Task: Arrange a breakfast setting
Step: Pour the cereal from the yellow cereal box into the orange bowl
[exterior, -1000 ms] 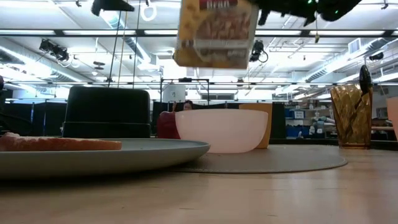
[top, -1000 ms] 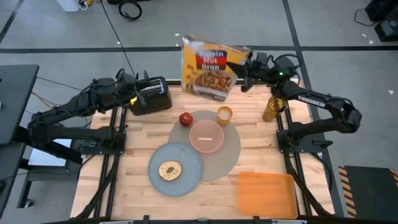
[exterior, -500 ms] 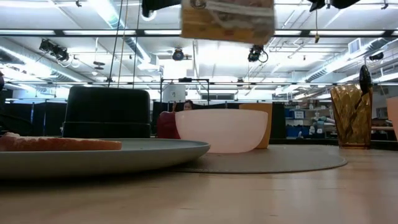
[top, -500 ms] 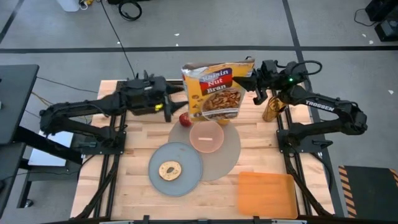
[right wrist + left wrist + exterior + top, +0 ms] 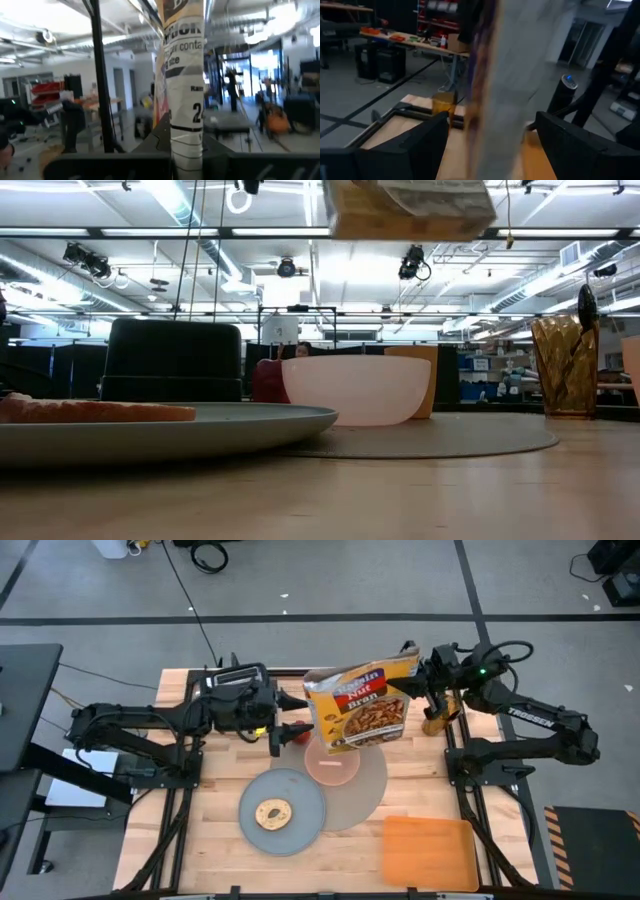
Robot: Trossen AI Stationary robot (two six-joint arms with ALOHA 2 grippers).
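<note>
Right gripper clamps cereal box, tilted above pink bowl. Left gripper open beside box. Risk: further tilt spills cereal past bowl, onto mat.

The cereal box held in the air above the pink bowl reads "Raisin Nut Bran" on its front. Its narrow side panel, seen from the right wrist, shows fragments that look like "contai", "size" and "2", though blur hides the rest. The right arm beside the box carries white lettering, probably "TROSSEN".
</note>
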